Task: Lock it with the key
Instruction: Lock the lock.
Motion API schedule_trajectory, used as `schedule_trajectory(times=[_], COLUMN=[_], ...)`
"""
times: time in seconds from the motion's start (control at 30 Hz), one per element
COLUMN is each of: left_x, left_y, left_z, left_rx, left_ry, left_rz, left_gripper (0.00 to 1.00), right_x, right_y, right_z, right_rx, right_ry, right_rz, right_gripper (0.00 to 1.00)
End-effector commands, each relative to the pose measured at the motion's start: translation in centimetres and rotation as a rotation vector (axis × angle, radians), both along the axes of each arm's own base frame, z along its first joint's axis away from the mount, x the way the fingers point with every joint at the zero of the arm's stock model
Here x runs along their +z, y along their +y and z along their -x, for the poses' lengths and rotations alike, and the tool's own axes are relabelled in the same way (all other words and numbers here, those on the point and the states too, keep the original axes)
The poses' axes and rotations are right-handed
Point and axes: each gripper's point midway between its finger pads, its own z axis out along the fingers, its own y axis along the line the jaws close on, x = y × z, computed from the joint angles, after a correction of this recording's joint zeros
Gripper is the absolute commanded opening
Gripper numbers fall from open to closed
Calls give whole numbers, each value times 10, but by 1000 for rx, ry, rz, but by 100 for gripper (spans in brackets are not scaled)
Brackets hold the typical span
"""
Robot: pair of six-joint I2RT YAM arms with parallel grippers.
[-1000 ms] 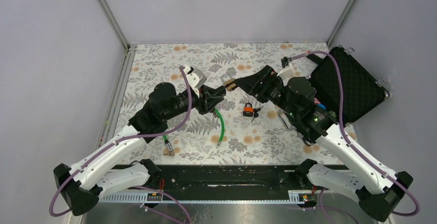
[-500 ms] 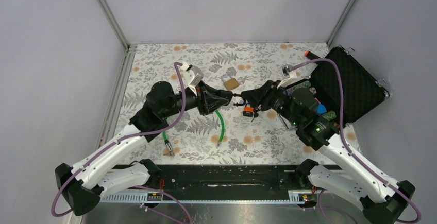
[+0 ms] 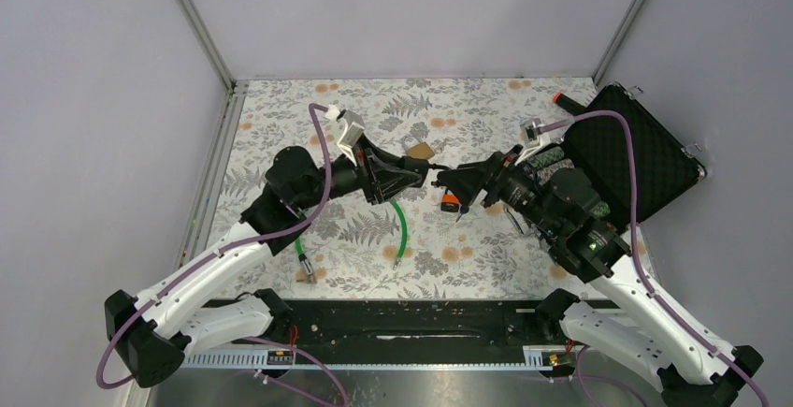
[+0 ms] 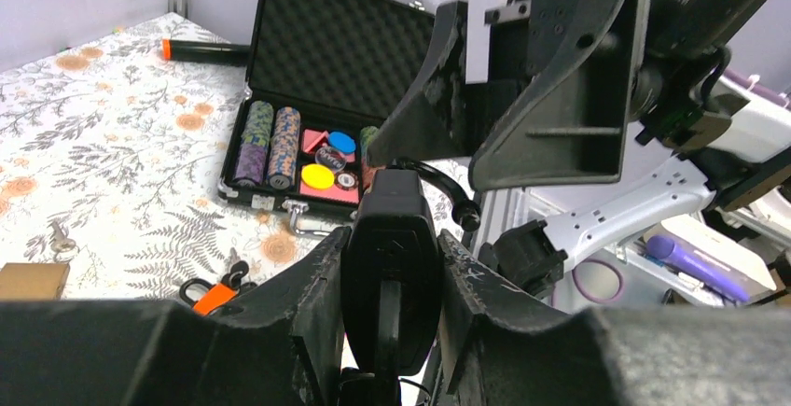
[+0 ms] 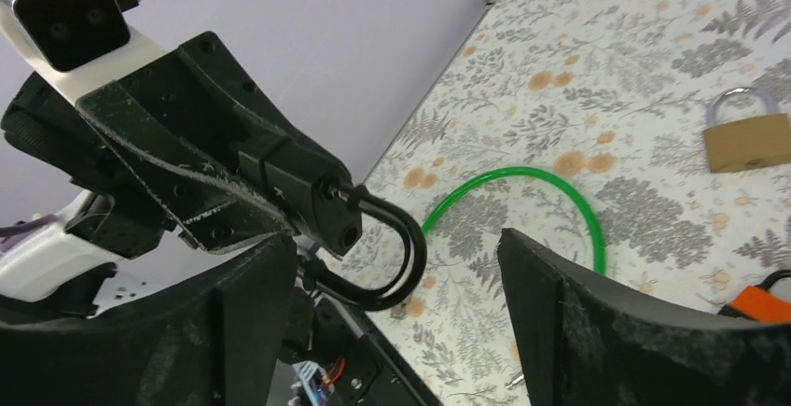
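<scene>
1. The black padlock (image 4: 390, 266) is up in the air, above the middle of the flowery surface (image 3: 309, 108).
2. The left hand (image 3: 416, 175) is pinching the padlock's body from both sides.
3. The padlock's metal loop (image 5: 401, 257) sticks out toward the right hand (image 3: 445, 179).
4. I cannot tell if the loop is clicked shut or not.
5. The right hand's fingers (image 5: 560, 303) are spread wide apart and hold nothing.
6. In the right wrist view, the loop sits in the gap between those two fingers.
7. The keys with the orange tag (image 3: 452, 203) lie flat on the surface, just below the two hands in the top view.
8. No hand is touching the keys.
9. A brass padlock (image 5: 746, 135) lies on the surface a little farther back.
10. A green cable (image 3: 402, 229) curves across the surface under the left hand.
11. An open black case (image 4: 345, 42) sits at the right side of the surface, with its lid leaning back.
12. Inside the case are stacks of round chips (image 4: 280, 135) in many colors.
13. A black pen with an orange tip (image 4: 201, 49) lies by the far corner of the case.
</scene>
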Motion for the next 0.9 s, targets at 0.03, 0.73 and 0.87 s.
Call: schedule_trajectory(times=[0.03,0.73,0.87], left_x=[88,103,105], left_y=[18,27,24], left_z=[14,34,42], left_rx=[23,-32,-84], left_ry=[-140,-113,-116], left_rz=[275,309,306], left_gripper=[0,0,0], right_x=[7,56,67], right_y=[9,15,16], right_z=[15,48,47], right_rx=[96,271,272], right_ry=[18,-292,-289], right_rz=[-42,-34,-45], right_gripper=[75,87,86])
